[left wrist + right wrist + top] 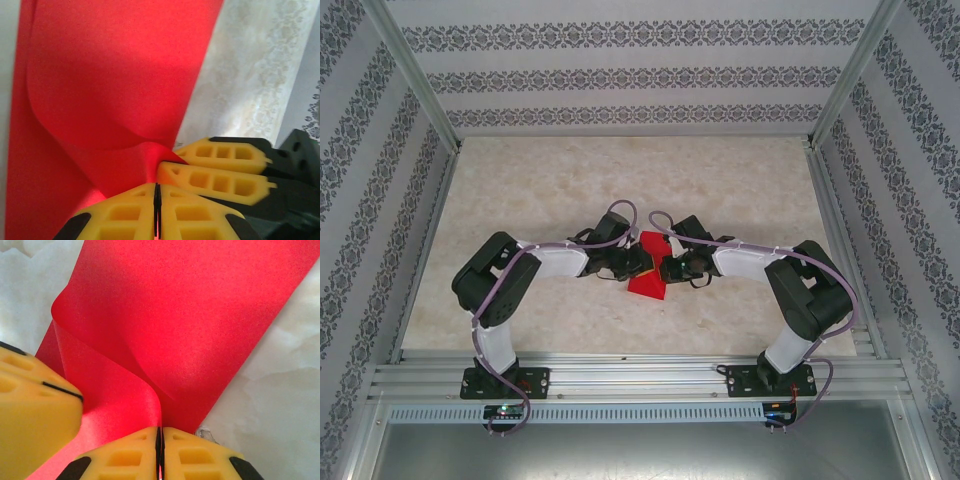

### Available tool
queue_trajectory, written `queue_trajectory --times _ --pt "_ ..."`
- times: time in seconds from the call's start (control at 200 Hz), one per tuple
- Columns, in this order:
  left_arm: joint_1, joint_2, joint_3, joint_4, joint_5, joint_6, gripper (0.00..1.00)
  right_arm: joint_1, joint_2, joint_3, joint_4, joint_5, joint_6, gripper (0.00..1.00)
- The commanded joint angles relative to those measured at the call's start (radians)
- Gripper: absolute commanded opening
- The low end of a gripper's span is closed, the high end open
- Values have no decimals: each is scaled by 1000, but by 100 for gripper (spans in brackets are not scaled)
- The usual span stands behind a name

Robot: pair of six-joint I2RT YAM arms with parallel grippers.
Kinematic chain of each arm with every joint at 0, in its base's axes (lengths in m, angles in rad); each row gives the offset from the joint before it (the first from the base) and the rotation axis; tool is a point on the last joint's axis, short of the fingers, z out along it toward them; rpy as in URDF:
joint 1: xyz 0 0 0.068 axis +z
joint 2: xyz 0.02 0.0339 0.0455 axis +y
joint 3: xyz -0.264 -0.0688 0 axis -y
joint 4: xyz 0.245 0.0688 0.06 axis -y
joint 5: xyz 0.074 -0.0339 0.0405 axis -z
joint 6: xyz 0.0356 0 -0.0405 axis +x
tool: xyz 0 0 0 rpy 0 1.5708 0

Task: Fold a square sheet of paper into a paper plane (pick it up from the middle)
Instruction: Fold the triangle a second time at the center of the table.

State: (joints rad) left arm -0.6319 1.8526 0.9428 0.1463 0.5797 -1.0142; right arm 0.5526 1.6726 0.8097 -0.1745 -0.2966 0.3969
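Note:
The square sheet of paper (648,276) is bright red and bent into curved folds, lifted at the table's middle between my two grippers. In the left wrist view the sheet (110,75) bulges upward and narrows to a pinch at my left gripper (156,186), whose yellow jaws are pressed together with a sliver of red between them. The right gripper's fingers (220,180) sit just beyond, clamping the same ridge. In the right wrist view the sheet (200,315) curls into a fold that runs into my right gripper (160,430), which is shut on it. The left gripper's finger (30,410) is at the left.
The beige mottled tabletop (740,190) stretches behind and beside the paper. Patterned walls (620,80) and aluminium posts enclose it. The arm bases are bolted to a metal rail (640,378) at the near edge.

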Motion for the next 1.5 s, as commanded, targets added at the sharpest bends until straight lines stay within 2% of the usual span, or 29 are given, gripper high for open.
queue_trajectory --times 0.0,0.704,0.809,0.869,0.949,1.009,1.109,1.179,1.304,1.384,1.494 --pt "-10 8 31 9 14 7 12 7 35 -17 -26 20 14 11" --pt "-9 70 -11 -96 -43 35 13 10 20 -18 -29 15 20 13" --pt "-9 74 -26 -92 -44 40 12 10 -4 -11 -38 -4 31 18" --pt "-9 72 -33 -92 -41 44 12 10 -45 -2 -52 -10 40 24" --pt "-9 72 -34 -99 -45 52 12 7 -121 13 -84 -6 50 26" --pt "-9 76 -33 -94 -41 54 12 4 -181 22 -116 22 65 34" --pt "-9 82 -29 -90 -33 56 12 -3 -267 4 -131 31 108 35" --pt "-9 80 -28 -93 -33 58 12 -3 -308 -36 -84 -38 157 30" --pt "-9 80 -30 -91 -38 58 12 16 -317 -142 118 -192 317 10" --pt "-10 83 -27 -92 -35 58 12 38 -305 -176 171 -183 395 6" --pt "-10 84 -25 -91 -33 58 12 59 -273 -180 177 -164 413 5"
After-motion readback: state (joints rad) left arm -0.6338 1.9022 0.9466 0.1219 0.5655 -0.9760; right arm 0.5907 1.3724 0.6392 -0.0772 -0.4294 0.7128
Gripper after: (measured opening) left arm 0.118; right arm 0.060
